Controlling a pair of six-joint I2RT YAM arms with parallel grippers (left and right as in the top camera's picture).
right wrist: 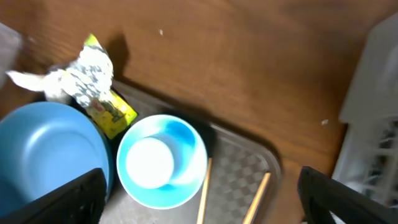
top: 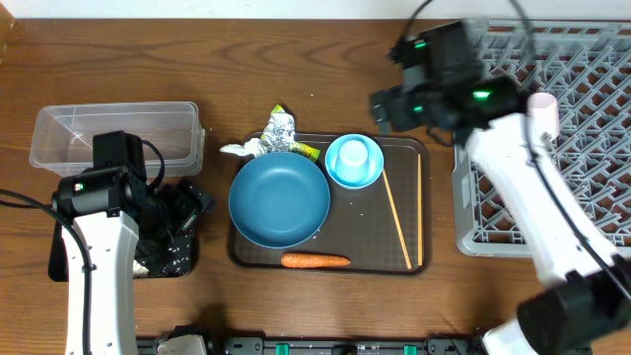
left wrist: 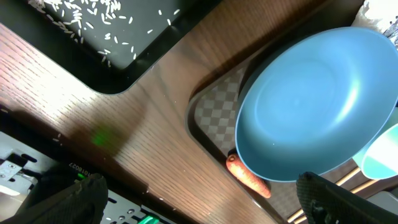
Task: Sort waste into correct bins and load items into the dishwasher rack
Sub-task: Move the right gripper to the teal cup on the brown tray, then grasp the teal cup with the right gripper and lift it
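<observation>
- Clear plastic tub (top: 118,108): far left of the table; no waste is visible in it.
- Black tray (left wrist: 134,46): just in front of the tub, partly under the left arm; it holds the rice grains (left wrist: 74,15).
- Left gripper (left wrist: 199,180): jaws wide, empty, above the table between the black tray and the serving tray (top: 370,237).
- Serving tray load: large dark blue bowl (top: 279,199), carrot (top: 315,261) at the front edge, two chopsticks (top: 398,219) at the right.
- Foil (top: 280,131), wrapper (right wrist: 112,112) and white paper (top: 237,150): at the tray's back-left edge.
- Small pale blue bowl (right wrist: 186,143): back of the tray, with the pale blue cup (right wrist: 149,163) standing in it.
- Right gripper (right wrist: 202,177): jaws wide, empty, above that bowl's right side.
- Dishwasher rack (top: 592,79): far right; the whitish-pink cup (top: 544,113) sits well in from its left wall.
- Step in hand, as judged: loading dishes. The next pick is probably the cup or bowl. It calls for a descent with one rim between the fingers, clear of the chopsticks.
</observation>
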